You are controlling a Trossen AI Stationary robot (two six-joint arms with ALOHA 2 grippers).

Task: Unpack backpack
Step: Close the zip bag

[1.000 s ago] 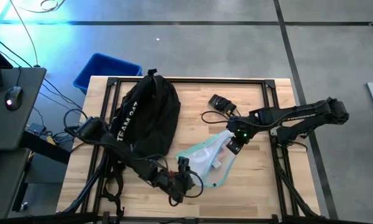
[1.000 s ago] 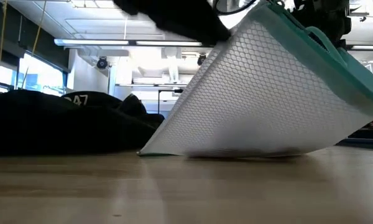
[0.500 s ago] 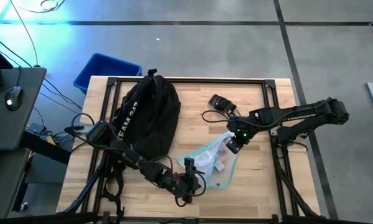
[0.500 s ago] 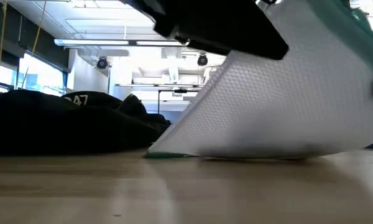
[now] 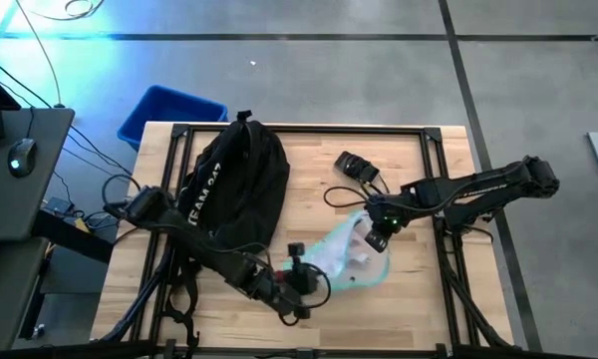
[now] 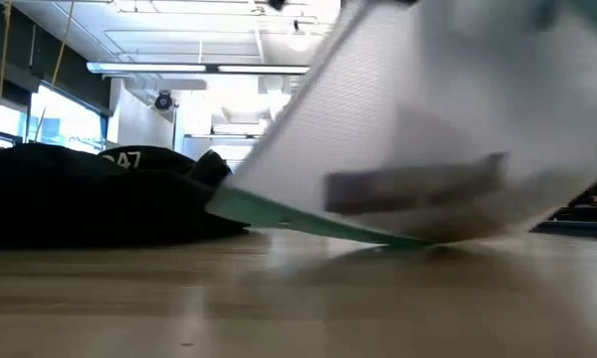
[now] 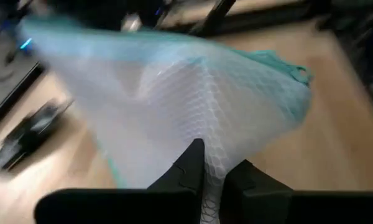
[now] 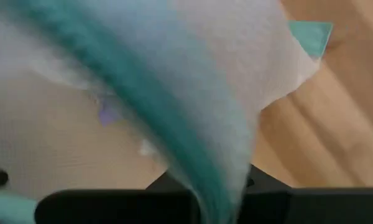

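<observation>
White mesh pouch with teal trim hangs between my grippers near the table's front edge. My left gripper pinches its mesh; my right gripper grips its far end. Black backpack lies along the table's left side, beside the pouch.

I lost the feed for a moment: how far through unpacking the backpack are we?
Out already: a small black item with a cable lies on the table beside the backpack. In hand: the white mesh pouch with teal trim, held off the backpack by the left pincer and the right pincer, both shut on it. Left: setting it down; whether more remains inside cannot be seen.
</observation>
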